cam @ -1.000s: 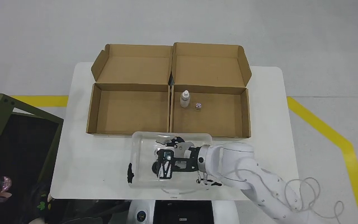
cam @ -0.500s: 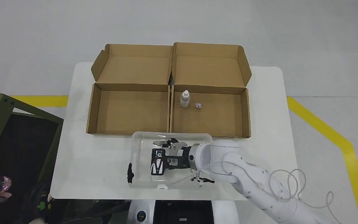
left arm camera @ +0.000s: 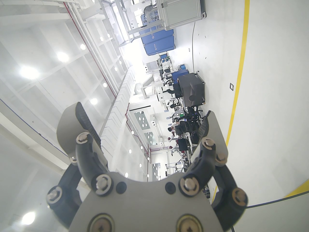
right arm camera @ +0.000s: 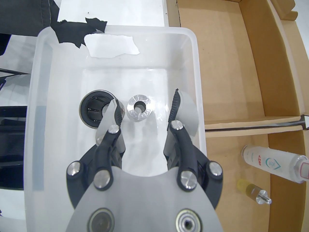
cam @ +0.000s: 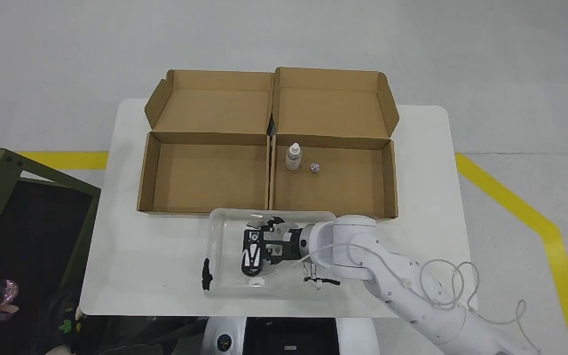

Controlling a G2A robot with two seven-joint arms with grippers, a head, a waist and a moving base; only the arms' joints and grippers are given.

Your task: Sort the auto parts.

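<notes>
Change, top view: the right gripper (cam: 251,251) has slid toward 9 o'clock inside the clear bin (cam: 218,232), and the forearm has swung in behind it
Top view, layout: the bin sits at 6 o'clock on the worktop (cam: 426,177); two open cardboard boxes lie side by side at 12 o'clock of it
Top view, boxes: the left box (cam: 206,177) holds nothing; the right box (cam: 355,188) holds a bottle (cam: 294,157) and a small vial (cam: 313,166) near its 11 o'clock corner
Left wrist view: the left gripper (left arm camera: 143,112) is spread wide, holds nothing and points up into the room, well apart from the parts
Right wrist view, parts: a silver bushing (right arm camera: 138,108) stands on end on the bin floor, bore facing the camera, with a black bearing (right arm camera: 96,109) just beside it
Right wrist view, gripper: the right gripper is spread, one finger (right arm camera: 115,112) overlapping the bearing's edge in view, the other beyond the bushing near the bin wall; no contact with the bushing yet, contact with the bearing is not clear
Step in hand: probably closing on the bushing to lift it out
Doing it well: centre the bushing between the pads first, since it sits nearer one finger; keep that finger clear of the bearing; squeeze across the round flank evenly so the part does not tip; lift straight up past the rim before heading to a box
</notes>
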